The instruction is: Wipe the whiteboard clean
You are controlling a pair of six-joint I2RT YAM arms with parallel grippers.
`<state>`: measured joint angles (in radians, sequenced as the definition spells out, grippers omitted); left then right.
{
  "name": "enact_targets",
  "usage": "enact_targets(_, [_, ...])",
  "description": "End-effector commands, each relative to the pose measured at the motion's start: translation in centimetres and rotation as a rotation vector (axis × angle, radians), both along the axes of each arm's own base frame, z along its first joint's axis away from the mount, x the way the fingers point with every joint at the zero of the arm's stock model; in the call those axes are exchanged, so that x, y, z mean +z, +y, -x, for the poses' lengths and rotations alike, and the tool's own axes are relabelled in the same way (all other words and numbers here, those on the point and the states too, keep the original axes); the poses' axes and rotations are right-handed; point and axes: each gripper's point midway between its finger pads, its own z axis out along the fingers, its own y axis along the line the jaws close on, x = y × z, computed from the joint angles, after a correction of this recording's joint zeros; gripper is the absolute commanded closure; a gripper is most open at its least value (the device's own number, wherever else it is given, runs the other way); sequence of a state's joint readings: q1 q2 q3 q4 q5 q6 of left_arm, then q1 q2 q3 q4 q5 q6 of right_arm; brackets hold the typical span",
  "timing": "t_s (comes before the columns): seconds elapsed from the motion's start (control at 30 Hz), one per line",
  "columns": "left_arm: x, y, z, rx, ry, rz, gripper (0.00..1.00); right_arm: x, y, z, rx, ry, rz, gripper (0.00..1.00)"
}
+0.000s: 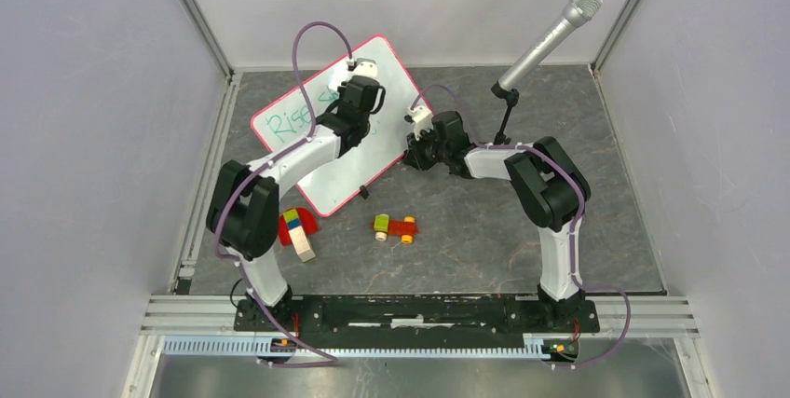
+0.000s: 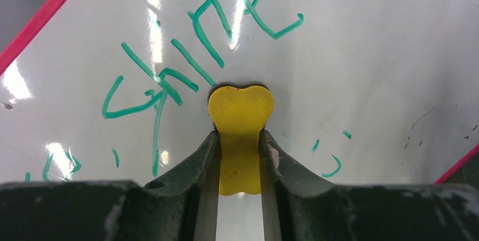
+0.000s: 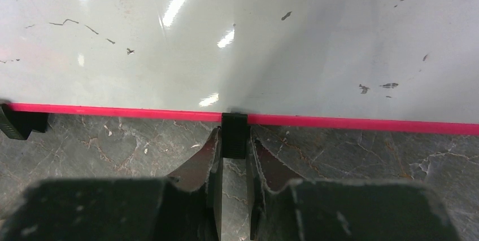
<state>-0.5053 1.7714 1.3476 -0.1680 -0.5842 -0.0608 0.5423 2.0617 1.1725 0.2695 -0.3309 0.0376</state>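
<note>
Top view, board: the whiteboard lies skewed on the table. It is beneath the left gripper, and the right gripper is at its right-hand edge.
Top view, writing: green writing reading "Rise" sits well to the left of the left gripper and looks untouched.
Top view, bystanders: a microphone stands beyond the right gripper. Toy blocks and a toy car lie on the near side of both grippers, off the board.
Left wrist, grip: the fingers are clamped on a yellow eraser, whose head is held up above the board just ahead of them.
Left wrist, left to do: a full green "Shine" runs ahead and to the left of the eraser. Only a few small green flecks remain to its right.
Right wrist, grip: the jaws are closed on a black clip foot on the pink rim, apparently pinning the board in place.
Right wrist, surface: ahead of the fingers the board shows only dark specks and a faint green smudge at the far left.
Progress: early, by my reading. Both words still stand, so nearly all the wiping remains.
</note>
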Motion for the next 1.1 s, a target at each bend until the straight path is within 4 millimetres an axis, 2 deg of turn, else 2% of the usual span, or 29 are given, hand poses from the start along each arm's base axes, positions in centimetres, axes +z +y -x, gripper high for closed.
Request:
enact_targets(0.0, [-1.9, -2.6, 0.2, -0.046, 0.024, -0.023, 0.78, -2.1, -0.1, 1.0, 0.017, 0.075, 0.021, 1.0])
enact_targets(0.07, [-3.2, -4.9, 1.0, -0.088, 0.049, 0.012, 0.78, -2.0, 0.0, 1.0, 0.018, 0.075, 0.018, 1.0])
enact_targets(0.17, [-5.3, -7.2, 1.7, -0.135, 0.083, 0.082, 0.78, -2.0, 0.0, 1.1, 0.018, 0.076, 0.016, 1.0])
enact_targets(0.23, [-6.4, -8.2, 1.7, -0.154, 0.104, 0.11, 0.78, -1.9, 0.0, 1.1, 0.019, 0.077, 0.013, 1.0])
enact_targets(0.33, [-6.4, -8.2, 1.0, -0.147, 0.094, 0.108, 0.79, -2.0, 0.0, 1.2, 0.02, 0.078, 0.012, 1.0])
enact_targets(0.5, [-3.1, -5.7, -0.2, -0.101, 0.028, 0.085, 0.79, -1.8, -0.1, 1.3, 0.02, 0.077, 0.007, 1.0])
enact_targets(0.63, [0.2, -1.8, -1.2, -0.043, -0.024, 0.064, 0.79, -1.7, -0.2, 1.2, 0.017, 0.076, 0.007, 1.0])
enact_targets(0.73, [1.7, 1.1, -1.2, 0.008, -0.043, 0.061, 0.78, -1.7, -0.2, 1.2, 0.015, 0.076, 0.007, 1.0])
enact_targets(0.87, [2.4, 3.6, 0.5, 0.051, -0.039, 0.037, 0.78, -1.8, -0.3, 1.1, 0.01, 0.08, 0.006, 1.0])
enact_targets(1.07, [1.9, 5.6, 4.9, 0.067, -0.034, 0.052, 0.78, -1.8, -0.3, 0.9, 0.005, 0.085, -0.005, 1.0])
